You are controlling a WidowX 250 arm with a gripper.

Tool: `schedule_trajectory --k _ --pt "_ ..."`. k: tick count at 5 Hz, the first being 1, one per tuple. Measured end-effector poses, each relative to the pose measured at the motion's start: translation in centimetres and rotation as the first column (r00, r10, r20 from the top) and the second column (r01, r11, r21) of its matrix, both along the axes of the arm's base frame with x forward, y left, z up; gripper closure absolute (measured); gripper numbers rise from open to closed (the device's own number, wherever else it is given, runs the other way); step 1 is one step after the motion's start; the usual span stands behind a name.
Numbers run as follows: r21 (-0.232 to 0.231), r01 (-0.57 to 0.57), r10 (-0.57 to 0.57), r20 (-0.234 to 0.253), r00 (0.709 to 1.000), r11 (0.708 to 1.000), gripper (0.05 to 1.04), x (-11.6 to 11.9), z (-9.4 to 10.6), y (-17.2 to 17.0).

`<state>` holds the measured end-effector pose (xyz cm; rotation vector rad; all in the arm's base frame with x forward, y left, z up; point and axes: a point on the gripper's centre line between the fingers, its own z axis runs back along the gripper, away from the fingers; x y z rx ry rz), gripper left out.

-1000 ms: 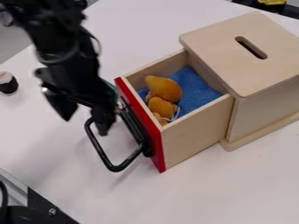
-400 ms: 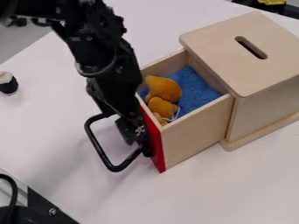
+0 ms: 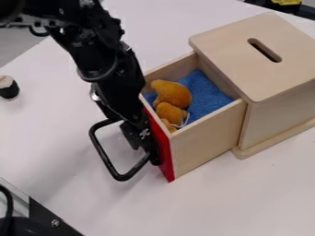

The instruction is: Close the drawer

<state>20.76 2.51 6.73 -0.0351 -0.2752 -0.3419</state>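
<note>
- Pincer [image 3: 141, 141] was seen left of the frame's centre, by the black handle [image 3: 107, 159]; whether it was spread or closed could not be told.
- Open drawer [image 3: 206, 136] was seen at centre, its wooden box [image 3: 234, 60] at right.
- Orange toy [image 3: 172, 94] and blue cloth [image 3: 212, 97] were held inside.

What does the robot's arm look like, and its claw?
The arm is black and chunky, made of jointed pieces with little silvery screws. A black loop, maybe a cable, curves near the top. The claw is black too, with a small white mark just above its tip.
</note>
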Motion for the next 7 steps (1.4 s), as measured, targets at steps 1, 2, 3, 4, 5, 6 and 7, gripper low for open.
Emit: schedule_trajectory --k 1,2,3,4,5,6,7 --pt "-0.016 -0.005 0.005 0.009 1.0 1.0 0.084 0.6 -0.2 -0.1" --pt "-0.033 0.02 -0.019 0.033 0.999 0.999 0.084 1.6 -0.1 -0.3" --pt "-0.033 0.052 -0.051 0.04 0.998 0.998 0.083 2.2 0.0 -0.5" --pt "-0.038 0.051 -0.05 0.042 0.998 0.998 0.083 2.8 0.0 -0.4" --pt "-0.039 0.055 -0.053 0.04 0.998 0.998 0.084 3.4 0.0 -0.3" --pt "-0.044 0.077 -0.072 0.103 0.992 0.996 0.083 6.0 0.8 -1.5" --pt "-0.051 0.081 -0.072 0.15 0.986 0.995 0.083 7.5 1.8 -2.3"
